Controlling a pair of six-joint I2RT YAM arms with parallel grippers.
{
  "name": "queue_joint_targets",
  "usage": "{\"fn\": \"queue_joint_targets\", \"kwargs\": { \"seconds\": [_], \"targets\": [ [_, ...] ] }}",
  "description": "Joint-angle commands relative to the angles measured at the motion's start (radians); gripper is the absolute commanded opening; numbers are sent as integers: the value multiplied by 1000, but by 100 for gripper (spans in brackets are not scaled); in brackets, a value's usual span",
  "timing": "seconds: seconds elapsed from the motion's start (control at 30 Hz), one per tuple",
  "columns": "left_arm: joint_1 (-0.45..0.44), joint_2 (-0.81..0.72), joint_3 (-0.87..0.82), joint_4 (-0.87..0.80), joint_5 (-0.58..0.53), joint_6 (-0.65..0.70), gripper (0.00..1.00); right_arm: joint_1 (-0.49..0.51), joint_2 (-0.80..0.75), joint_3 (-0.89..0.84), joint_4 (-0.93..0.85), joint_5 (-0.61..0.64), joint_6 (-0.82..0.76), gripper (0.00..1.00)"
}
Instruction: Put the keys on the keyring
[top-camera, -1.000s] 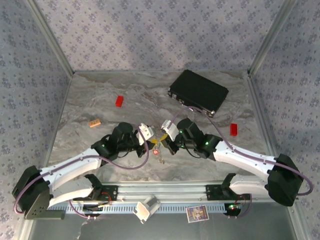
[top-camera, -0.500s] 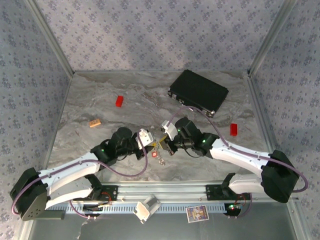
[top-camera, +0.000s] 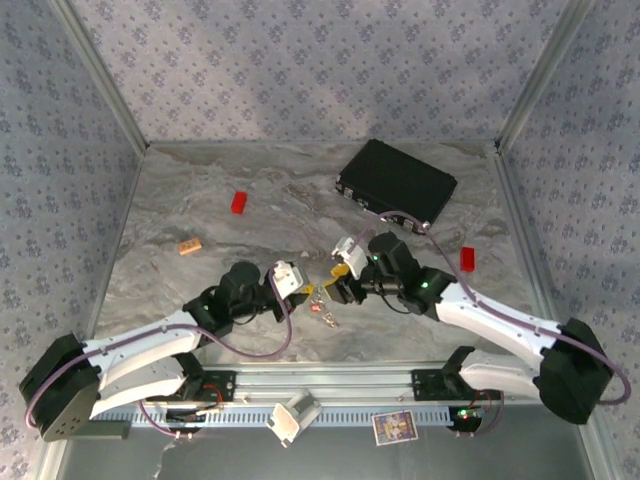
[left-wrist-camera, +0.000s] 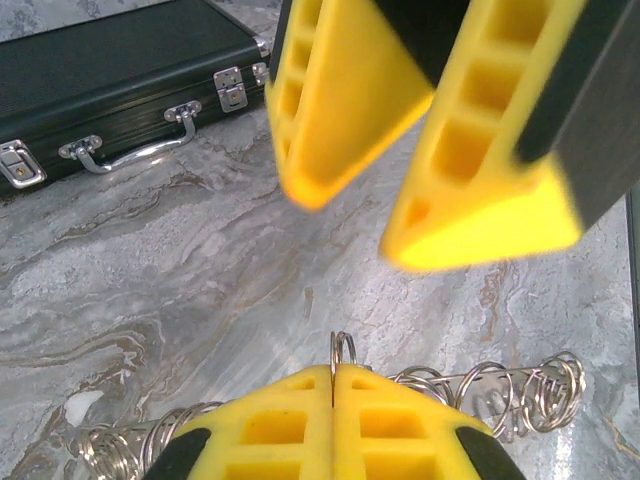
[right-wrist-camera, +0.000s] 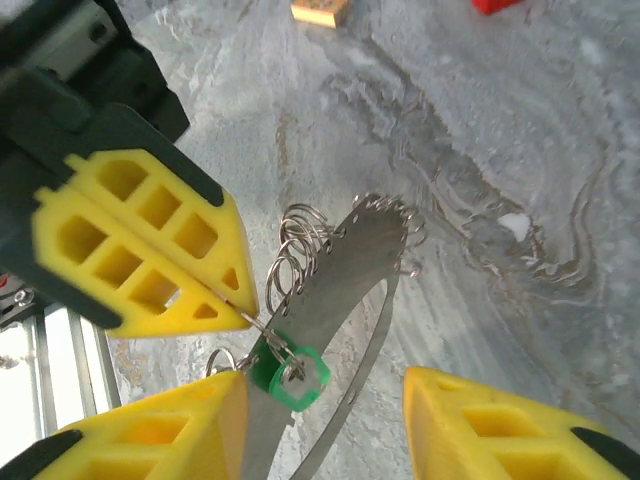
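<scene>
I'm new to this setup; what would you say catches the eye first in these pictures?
At the centre of the marble table, the left end effector is pinched shut on a thin wire loop of the silvery keyring, while the right end effector hangs open close by, beside the green key. A black case lies toward the table's far right.
</scene>
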Motion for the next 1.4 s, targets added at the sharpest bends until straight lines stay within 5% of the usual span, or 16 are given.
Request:
{"fn": "queue_joint_targets", "kwargs": {
  "seconds": [0.0, 0.33, 1.03, 1.3, 1.37],
  "targets": [
    [-8, -21, -22, 158, 28, -20, 0, -14, -33, -30, 43, -115, -206, 47],
    [-7, -55, -73, 233, 69, 28, 0, -25, 58, -30, 124, -223, -330, 40],
    [-9, -70, -73, 219, 78, 32, 0, -11, 144, -30, 187, -279, -327, 17],
    [-10, -72, -60, 184, 35, 23, 0, -10, 140, -5, 144, -274, -336, 0],
    [-9, -73, -39, 116, 15, 28, 10, -7, 130, 13, 98, -250, -350, 0]
  ]
}}
